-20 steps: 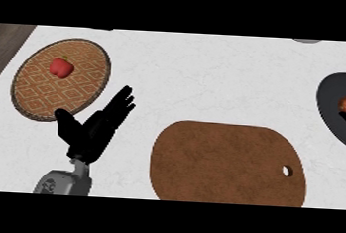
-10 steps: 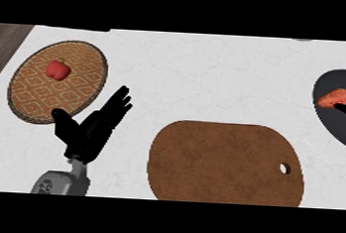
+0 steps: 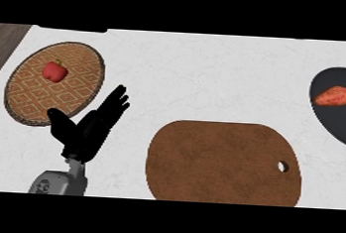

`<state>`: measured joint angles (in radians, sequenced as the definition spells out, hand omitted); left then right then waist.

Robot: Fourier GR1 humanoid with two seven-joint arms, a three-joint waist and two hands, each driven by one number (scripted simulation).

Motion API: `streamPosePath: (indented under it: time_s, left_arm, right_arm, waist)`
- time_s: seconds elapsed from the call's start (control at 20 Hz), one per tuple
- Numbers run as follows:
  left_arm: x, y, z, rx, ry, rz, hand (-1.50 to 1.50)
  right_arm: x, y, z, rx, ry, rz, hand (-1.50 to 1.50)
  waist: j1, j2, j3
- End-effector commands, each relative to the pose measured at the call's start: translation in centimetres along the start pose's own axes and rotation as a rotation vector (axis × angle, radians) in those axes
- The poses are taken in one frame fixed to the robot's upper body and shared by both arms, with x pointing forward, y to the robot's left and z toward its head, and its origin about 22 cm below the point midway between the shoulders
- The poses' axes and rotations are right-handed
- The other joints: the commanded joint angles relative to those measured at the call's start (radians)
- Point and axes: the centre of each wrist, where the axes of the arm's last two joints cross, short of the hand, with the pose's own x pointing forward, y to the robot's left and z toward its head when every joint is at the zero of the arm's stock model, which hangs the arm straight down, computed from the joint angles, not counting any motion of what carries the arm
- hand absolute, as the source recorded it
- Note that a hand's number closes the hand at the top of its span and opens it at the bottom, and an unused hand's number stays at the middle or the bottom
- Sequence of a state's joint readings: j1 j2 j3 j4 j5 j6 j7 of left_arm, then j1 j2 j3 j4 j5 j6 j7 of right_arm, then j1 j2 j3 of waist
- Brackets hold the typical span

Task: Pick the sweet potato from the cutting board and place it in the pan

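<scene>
Head view, looking steeply down at a pale marbled counter (image 3: 208, 65). At the right edge, a dark pan (image 3: 344, 122) is partly cut off by the frame, and an orange sweet potato (image 3: 333, 96) lies inside it near its upper left rim. At the lower middle, a brown cutting board (image 3: 221, 163) with a small hanging hole holds nothing. At the left, a round woven mat (image 3: 30, 101) carries a red pepper (image 3: 55, 71). The left hand (image 3: 87, 129) sits beside the mat, fingers straight and spread, holding nothing. The right hand is out of view. The job looks done. One risk remains: the sweet potato sits close to the pan's rim, so a nudge to the pan could roll it out.
</scene>
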<state>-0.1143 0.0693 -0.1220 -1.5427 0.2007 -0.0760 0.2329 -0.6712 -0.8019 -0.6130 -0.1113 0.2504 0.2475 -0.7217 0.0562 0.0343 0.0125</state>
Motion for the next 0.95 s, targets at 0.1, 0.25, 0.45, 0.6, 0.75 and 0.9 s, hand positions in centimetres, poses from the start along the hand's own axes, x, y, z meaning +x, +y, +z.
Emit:
streamPosePath:
  time_s: [0.1, 0.25, 0.45, 0.6, 0.75, 0.9]
  left_arm:
    - [-0.6, 0.0, 0.2, 0.004, 0.003, 0.002, 0.0]
    - [-1.2, 0.5, 0.8, 0.019, 0.013, 0.011, 0.0]
    - [-0.5, -0.4, 0.3, 0.03, -0.002, 0.007, 0.0]
    - [-0.5, 1.1, 1.4, 0.0, 0.011, 0.0, 0.0]
    - [-0.5, 1.2, 1.3, 0.029, 0.008, 0.007, 0.0]
    - [-0.6, -0.6, 0.6, 0.007, 0.002, 0.02, 0.0]
  right_arm:
    - [-1.3, -2.6, 2.5, 0.104, -0.031, -0.094, -1.5]
    - [-0.7, -5.5, 3.7, 0.156, -0.016, -0.091, -1.5]
    - [-1.1, -6.2, 4.6, 0.161, -0.055, -0.109, -1.5]
    - [-1.1, -7.2, 5.4, 0.174, -0.031, -0.107, -1.5]
    - [-0.8, -8.3, 5.9, 0.192, -0.048, -0.111, -1.5]
    - [-1.0, -8.0, 5.9, 0.202, -0.046, -0.111, -1.5]
  waist:
    - [-0.003, 0.0, 0.001]
    - [-0.009, -0.004, 0.001]
    - [-0.023, -0.01, 0.001]
    - [-0.015, -0.013, 0.002]
    - [-0.025, -0.015, 0.001]
    - [-0.03, -0.016, 0.0]
